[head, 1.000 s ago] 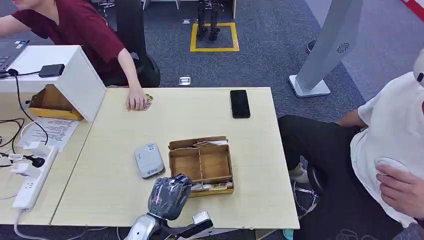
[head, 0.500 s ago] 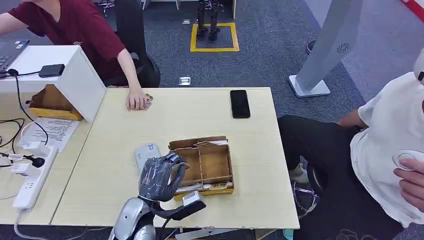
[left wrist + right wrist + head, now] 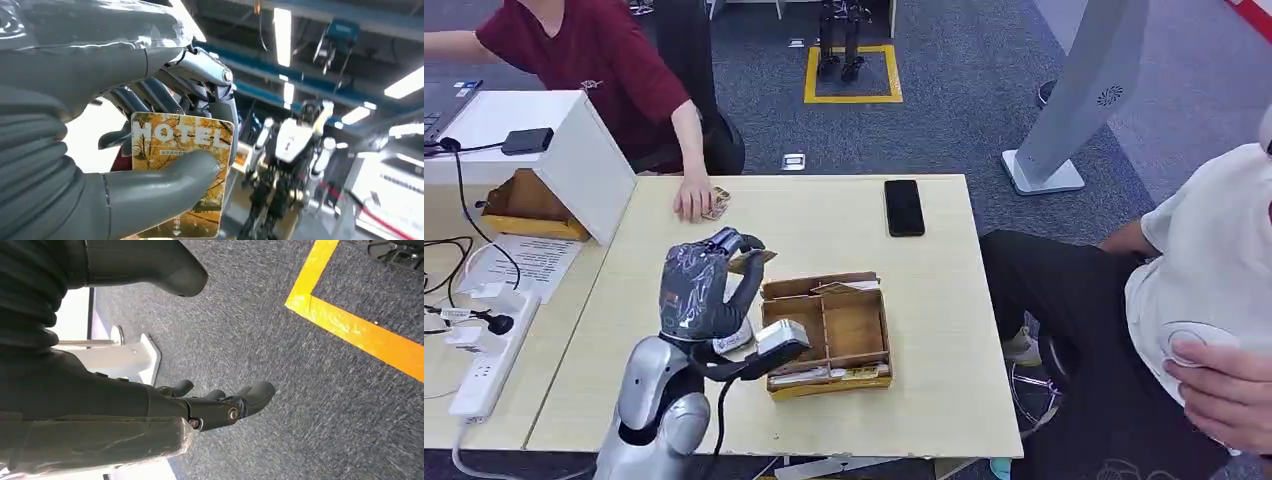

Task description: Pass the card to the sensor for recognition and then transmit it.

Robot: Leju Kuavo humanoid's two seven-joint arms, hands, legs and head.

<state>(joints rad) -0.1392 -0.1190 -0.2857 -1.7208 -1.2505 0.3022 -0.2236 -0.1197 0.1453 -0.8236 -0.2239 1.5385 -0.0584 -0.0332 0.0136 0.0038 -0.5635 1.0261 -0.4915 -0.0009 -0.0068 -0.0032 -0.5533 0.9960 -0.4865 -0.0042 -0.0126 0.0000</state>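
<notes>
My left hand [image 3: 700,290] is raised above the table and pinches a yellow hotel card [image 3: 752,259] between thumb and fingers. In the left wrist view the card [image 3: 182,134] reads HOTEL, with the thumb of the left hand [image 3: 95,60] pressed across it. The grey-white sensor [image 3: 737,339] lies on the table under that hand, and just its near corner peeks out. My right hand [image 3: 220,402] hangs over blue carpet with its fingers apart and nothing in them.
A wooden compartment box [image 3: 828,330] with cards sits just right of my left hand. A black phone [image 3: 904,207] lies at the table's far side. A person in red rests a hand [image 3: 695,201] on cards there. A second person [image 3: 1204,290] sits at the right.
My left hand has risen from the table's near edge and swung left and away with the card. It now covers the sensor, which was in plain sight before.
</notes>
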